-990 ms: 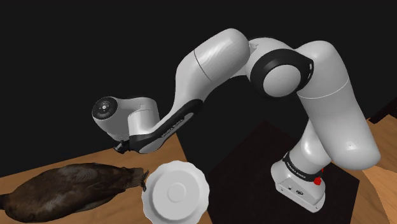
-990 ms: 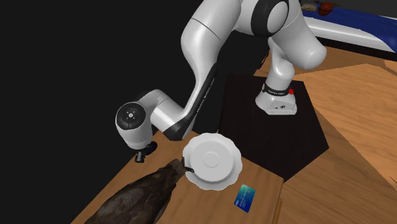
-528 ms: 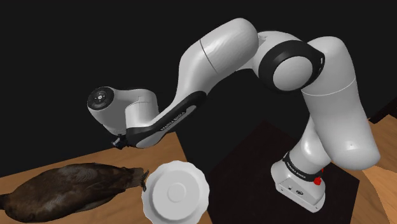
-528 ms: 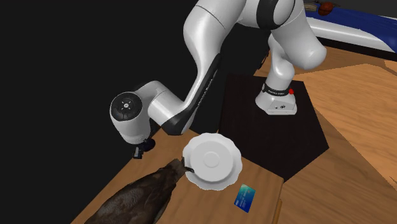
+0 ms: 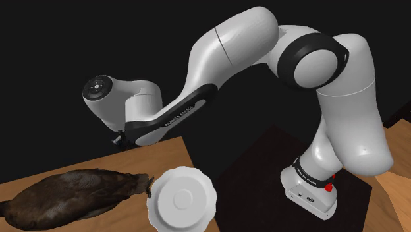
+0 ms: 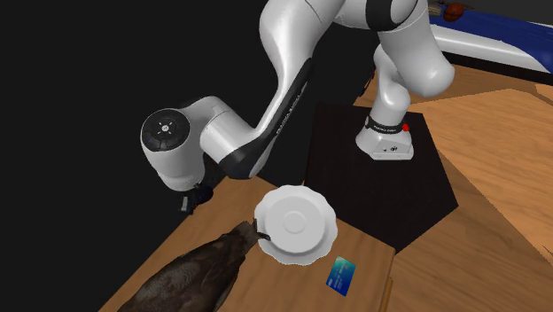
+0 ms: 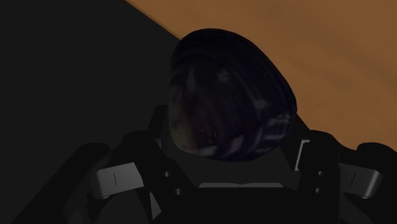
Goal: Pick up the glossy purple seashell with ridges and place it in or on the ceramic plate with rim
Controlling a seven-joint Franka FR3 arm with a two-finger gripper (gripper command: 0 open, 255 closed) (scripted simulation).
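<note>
shell (image 7: 229,102): dark purple, glossy, mottled sheen | plate (image 5: 181,198): white, smooth, faint gloss | table (image 5: 164,158): matt wood, visible grain | my arm (image 5: 230,46): glossy white casing, dark matt joints

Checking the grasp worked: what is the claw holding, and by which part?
The dark purple shell, gripped at its end nearest the claw; the rest sticks out.
</note>
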